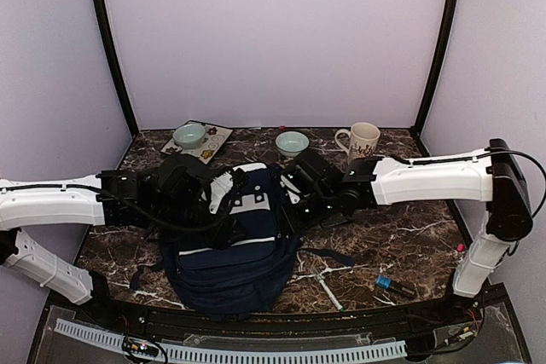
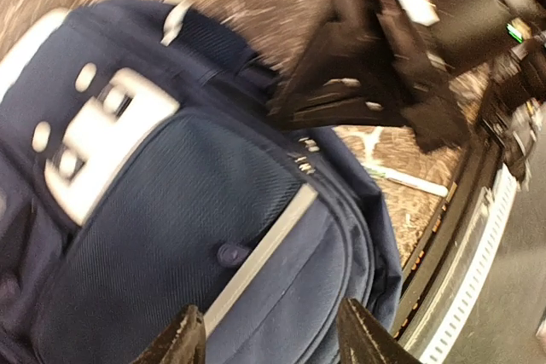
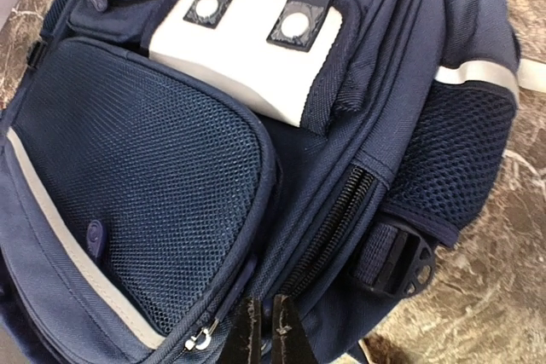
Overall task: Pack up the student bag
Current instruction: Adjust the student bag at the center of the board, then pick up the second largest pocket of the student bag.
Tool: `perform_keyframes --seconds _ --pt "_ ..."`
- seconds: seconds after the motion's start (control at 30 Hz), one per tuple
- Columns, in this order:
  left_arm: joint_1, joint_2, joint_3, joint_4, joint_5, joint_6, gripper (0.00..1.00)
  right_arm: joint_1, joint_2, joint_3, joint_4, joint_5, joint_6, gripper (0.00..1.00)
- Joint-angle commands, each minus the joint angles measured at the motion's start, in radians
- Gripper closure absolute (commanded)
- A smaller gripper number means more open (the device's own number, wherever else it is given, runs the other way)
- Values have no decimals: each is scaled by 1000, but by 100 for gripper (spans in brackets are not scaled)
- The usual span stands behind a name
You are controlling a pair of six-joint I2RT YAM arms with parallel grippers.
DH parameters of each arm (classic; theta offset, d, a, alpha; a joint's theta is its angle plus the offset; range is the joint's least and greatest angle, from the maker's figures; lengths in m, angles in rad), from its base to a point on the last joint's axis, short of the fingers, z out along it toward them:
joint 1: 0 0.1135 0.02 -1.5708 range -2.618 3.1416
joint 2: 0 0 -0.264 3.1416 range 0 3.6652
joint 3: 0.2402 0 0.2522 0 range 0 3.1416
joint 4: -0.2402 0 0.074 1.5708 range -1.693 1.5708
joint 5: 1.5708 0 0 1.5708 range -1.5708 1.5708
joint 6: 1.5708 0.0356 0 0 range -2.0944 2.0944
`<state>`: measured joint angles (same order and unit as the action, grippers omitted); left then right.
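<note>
- The student bag [image 1: 229, 253], a large navy blue fabric backpack with thin white stripes, lies flat on its back in the middle of the dark brown marble-patterned table [image 1: 409, 228]. Its top points to the far side and its bottom lies near the front edge.
- A white square patch [image 3: 247, 57] with two dark snap tabs sits near the bag's top, above a mesh-faced front pocket [image 3: 145, 176].
- The left gripper [image 2: 271, 338] hangs over the bag's front pocket. Its two black fingers [image 2: 183, 340] are spread partway and released, with nothing between them. This view is blurred.
- The right gripper [image 3: 266, 326] sits at the bag's right side, just over the main zip line. Its fingers [image 3: 250, 330] are clenched with only a sliver between them. Whether any fabric is pinched there cannot be told.
- A small metal zip pull [image 3: 198, 340] lies just left of those fingers. A black plastic buckle [image 3: 401, 263] sits to their right, below the side mesh pocket [image 3: 456, 142].
- At the far edge stand two pale green bowls. One bowl [image 1: 189, 135] rests on a patterned flat tray [image 1: 215, 144]. The other bowl [image 1: 292, 142] stands beside a cream mug [image 1: 362, 140].
- A white stick-like tool [image 1: 325, 288] and a small blue-and-black object [image 1: 394, 285] lie on the table right of the bag, apart from it.
</note>
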<state>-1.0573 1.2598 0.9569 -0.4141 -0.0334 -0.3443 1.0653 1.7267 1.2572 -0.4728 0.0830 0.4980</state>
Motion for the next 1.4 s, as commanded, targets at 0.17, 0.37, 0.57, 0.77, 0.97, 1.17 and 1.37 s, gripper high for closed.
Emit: perform_keyframes --seconds 0.17,0.37,0.57,0.77,0.97,1.17,1.37 --pt "-48 82 -13 184 119 373 45 1 -154 -122 15 -1 43 100" --pt "-103 159 10 174 139 429 45 1 -217 -185 41 -2 53 100" --pt "-161 200 30 197 81 464 44 1 -220 -188 31 -2 47 100" --pt "-193 237 40 231 -8 484 44 1 -229 -190 25 2 40 100" --pt "-201 298 61 227 -104 504 52 0 -236 -194 17 2 42 100" --pt "-201 269 69 289 -213 523 94 -3 -236 -195 1 -1 42 100" --pt "-202 238 104 284 -276 500 100 -5 -231 -191 -18 -1 40 100"
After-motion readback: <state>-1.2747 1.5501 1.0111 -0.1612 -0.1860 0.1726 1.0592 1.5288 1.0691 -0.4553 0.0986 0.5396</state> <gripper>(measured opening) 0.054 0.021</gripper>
